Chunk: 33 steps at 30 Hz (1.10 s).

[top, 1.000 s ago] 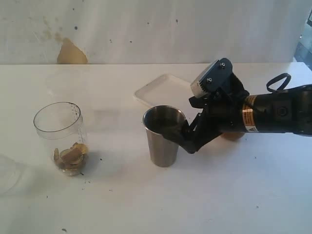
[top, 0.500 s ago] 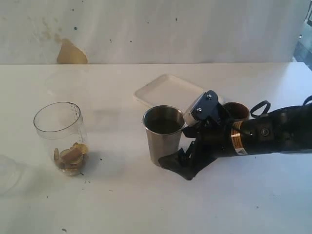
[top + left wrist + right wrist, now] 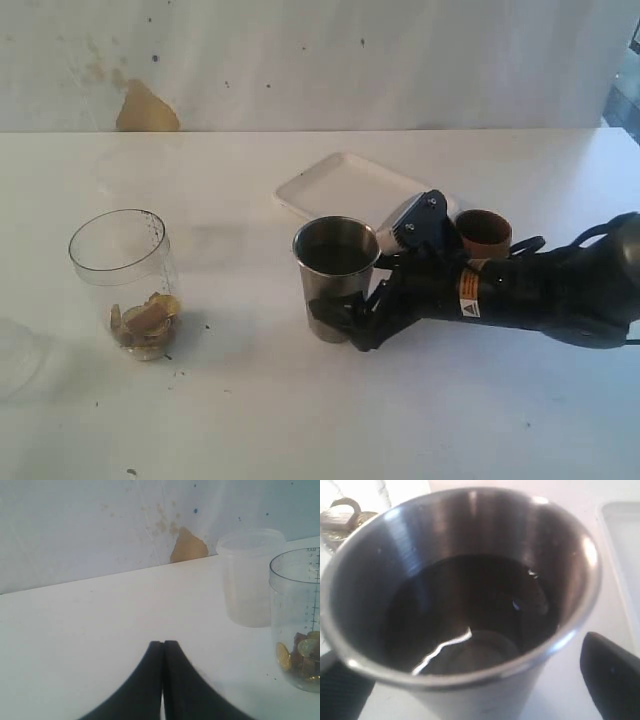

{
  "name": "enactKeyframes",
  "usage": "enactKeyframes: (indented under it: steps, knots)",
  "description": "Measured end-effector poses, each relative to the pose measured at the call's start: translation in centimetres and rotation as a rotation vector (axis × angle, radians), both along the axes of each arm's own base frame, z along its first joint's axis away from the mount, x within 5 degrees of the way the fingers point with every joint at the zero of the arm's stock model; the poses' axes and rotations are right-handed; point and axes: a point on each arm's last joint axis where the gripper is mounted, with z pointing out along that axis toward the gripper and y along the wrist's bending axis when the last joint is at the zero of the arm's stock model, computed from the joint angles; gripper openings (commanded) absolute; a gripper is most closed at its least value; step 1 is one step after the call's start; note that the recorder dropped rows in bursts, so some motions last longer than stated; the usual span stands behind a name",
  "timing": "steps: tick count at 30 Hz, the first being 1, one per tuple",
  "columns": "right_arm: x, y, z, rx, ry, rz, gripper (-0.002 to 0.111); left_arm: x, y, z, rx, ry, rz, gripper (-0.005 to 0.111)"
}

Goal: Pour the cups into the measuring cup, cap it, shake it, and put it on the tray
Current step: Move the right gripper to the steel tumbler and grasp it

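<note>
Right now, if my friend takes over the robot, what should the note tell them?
Left gripper: shut, holding nothing.
Right gripper: open, one finger on each side of the steel tumbler, not squeezing it yet.
Measuring cup: upright, with brown and gold pieces at the bottom.
Wooden cup: upright beside the tray.
Done: nothing clear. The tumbler has dark liquid in it.
Left: grip and pour the tumbler, pour the wooden cup, cap, shake, set on the tray.
</note>
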Motion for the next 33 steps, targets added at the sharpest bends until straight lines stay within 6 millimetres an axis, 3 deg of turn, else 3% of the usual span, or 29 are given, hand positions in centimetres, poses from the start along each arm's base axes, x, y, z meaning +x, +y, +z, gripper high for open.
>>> enactKeyframes:
  steps: [8, 17, 33]
  knots:
    - [0.4, 0.3, -0.1, 0.069, -0.067, 0.008, 0.105, 0.0, 0.0, 0.0, 0.0, 0.0, 0.0, 0.001]
    - [0.7, 0.5, -2.0, 0.086, -0.062, 0.013, 0.105, 0.0, 0.0, 0.0, 0.0, 0.0, 0.0, 0.001]
    - [1.1, 0.6, -2.3, 0.195, -0.119, -0.017, 0.105, 0.0, 0.0, 0.0, 0.0, 0.0, 0.0, 0.001]
